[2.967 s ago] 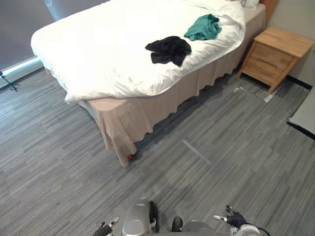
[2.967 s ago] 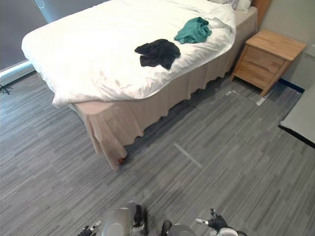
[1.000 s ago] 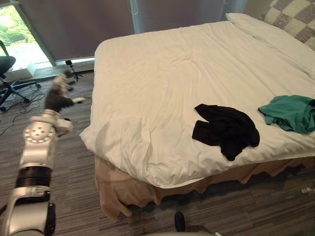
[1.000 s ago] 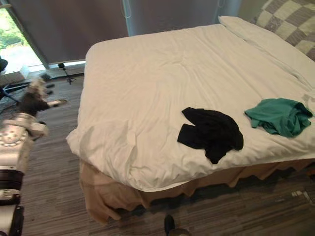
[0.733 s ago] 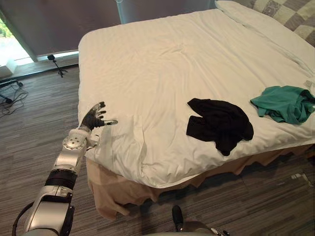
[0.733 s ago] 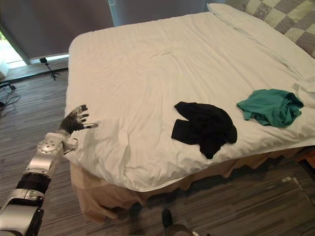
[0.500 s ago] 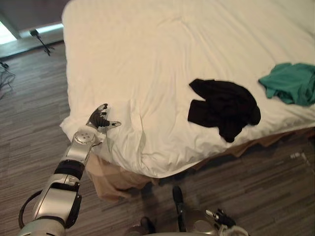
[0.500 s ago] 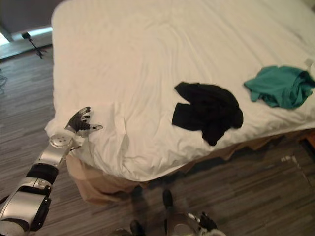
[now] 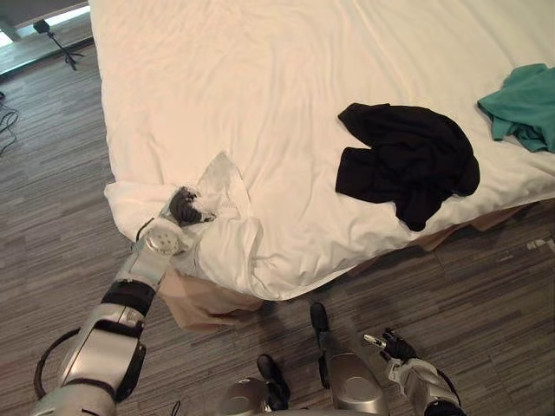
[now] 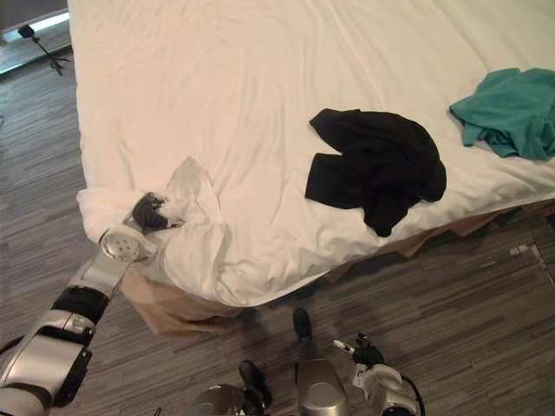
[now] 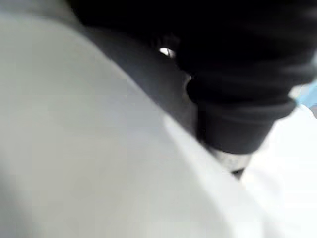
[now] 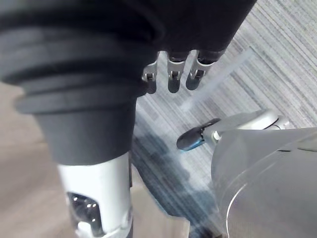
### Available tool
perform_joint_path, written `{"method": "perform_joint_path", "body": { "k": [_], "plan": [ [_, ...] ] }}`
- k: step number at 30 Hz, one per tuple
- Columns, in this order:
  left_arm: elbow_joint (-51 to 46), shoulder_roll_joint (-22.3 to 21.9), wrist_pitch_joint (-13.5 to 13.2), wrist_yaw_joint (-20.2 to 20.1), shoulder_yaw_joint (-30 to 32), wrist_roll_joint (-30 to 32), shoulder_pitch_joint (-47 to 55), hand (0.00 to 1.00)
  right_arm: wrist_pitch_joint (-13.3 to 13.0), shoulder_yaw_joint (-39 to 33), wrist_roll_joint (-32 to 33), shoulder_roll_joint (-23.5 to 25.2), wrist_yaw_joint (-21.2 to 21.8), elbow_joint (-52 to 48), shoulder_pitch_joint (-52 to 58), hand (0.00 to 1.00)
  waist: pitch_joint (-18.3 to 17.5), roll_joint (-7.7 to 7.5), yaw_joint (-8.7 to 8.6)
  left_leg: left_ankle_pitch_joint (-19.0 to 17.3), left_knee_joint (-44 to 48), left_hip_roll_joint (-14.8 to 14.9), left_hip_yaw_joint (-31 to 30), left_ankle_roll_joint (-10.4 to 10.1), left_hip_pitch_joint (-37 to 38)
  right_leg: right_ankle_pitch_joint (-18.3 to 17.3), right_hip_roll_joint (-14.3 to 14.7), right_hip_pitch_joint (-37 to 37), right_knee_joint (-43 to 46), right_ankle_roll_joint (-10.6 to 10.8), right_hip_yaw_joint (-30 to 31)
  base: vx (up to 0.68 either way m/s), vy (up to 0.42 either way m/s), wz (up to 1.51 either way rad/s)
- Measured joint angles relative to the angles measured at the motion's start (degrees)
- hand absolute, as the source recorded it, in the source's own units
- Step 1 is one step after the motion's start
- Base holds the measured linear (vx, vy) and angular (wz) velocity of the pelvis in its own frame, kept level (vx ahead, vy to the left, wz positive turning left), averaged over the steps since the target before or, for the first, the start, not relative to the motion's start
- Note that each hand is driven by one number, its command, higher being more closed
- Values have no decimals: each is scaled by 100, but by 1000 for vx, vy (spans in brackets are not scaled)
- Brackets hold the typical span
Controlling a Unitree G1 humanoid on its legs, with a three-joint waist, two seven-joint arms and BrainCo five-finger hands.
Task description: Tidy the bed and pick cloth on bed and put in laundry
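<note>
A white duvet (image 9: 260, 95) covers the bed. On it lie a crumpled black cloth (image 9: 408, 165) toward the right edge and a teal cloth (image 9: 525, 108) at the far right. My left hand (image 9: 184, 208) is at the duvet's near left corner, fingers curled into the fabric, which bunches up in a raised fold around it. In the left wrist view, white duvet fabric (image 11: 74, 148) presses close against the hand. My right hand (image 9: 395, 347) hangs low over the floor by my side, well short of the bed, with its fingers (image 12: 173, 74) relaxed and holding nothing.
A beige bed skirt (image 9: 204, 303) hangs below the duvet at the corner. Grey plank flooring (image 9: 486, 295) runs along the bed's near and left sides. A small black tripod (image 9: 54, 39) stands on the floor at the far left.
The left hand's fingers have curled into the duvet corner and the fabric has bunched into a fold around it. The camera has tilted further down, bringing the right hand more into view.
</note>
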Motion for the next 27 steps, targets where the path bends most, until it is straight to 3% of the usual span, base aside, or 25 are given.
{"method": "perform_joint_path", "body": {
  "k": [1,5,9,13,17,20,23,24,25,27],
  "plan": [
    [-188,-94,-6,3,169,-138,397,0,69,1,6,8,-1,8,87,0,-121,22,57,0,-22,9,-85,1,-3,-32,-1,50,-2,-8,-73,0,17,29],
    [-345,-448,-115,145,704,-249,1848,0,225,0,41,40,2,131,371,0,-586,24,365,-19,-40,45,-413,53,51,-182,-20,257,-43,-20,-411,34,10,45],
    [-49,-688,-124,494,1233,-176,2409,0,256,-1,166,62,5,292,377,0,-807,-110,568,-26,-42,49,-657,65,98,-271,-51,412,-45,-63,-652,2,-3,31],
    [755,-1079,-180,862,1903,117,2434,0,342,-185,214,59,22,472,327,0,-982,-226,606,-26,-80,52,-681,65,225,-332,-50,520,-45,-47,-774,12,-3,3],
    [2167,-1389,-173,1191,3148,167,2499,0,553,-803,-82,63,-31,922,440,0,-1028,-240,574,-25,-144,74,-689,64,389,-399,-19,647,-44,-71,-846,22,-5,4],
    [2614,-1389,-35,1356,3794,226,2905,0,664,-1214,-1,78,-302,996,628,0,-1047,-257,580,-26,-152,99,-691,63,410,-423,1,672,-46,-67,-873,16,-11,10],
    [2812,-1437,68,1343,4197,468,3159,0,681,-2181,571,73,-1114,1030,660,0,-1074,-275,651,-27,-163,101,-687,62,403,-423,0,671,-47,-68,-848,-22,-6,4],
    [2836,-1502,116,1296,4295,600,3226,0,677,-2874,880,36,-1565,1022,627,0,-1093,-296,650,-28,-188,97,-656,61,397,-423,1,675,-47,-69,-804,-63,-9,-8],
    [2856,-1562,125,1290,4388,644,3224,0,671,-3301,969,-16,-1764,1037,619,100,-1122,-323,644,-28,-200,93,-618,61,399,-420,16,664,-49,-74,-794,-69,-18,-21],
    [2950,-1683,122,1270,4461,677,3206,0,664,-4067,1170,-228,-2115,1145,586,100,-1252,-375,638,-28,-225,91,-505,61,388,-405,29,588,-49,-95,-730,-38,-19,-26]
  ]
}}
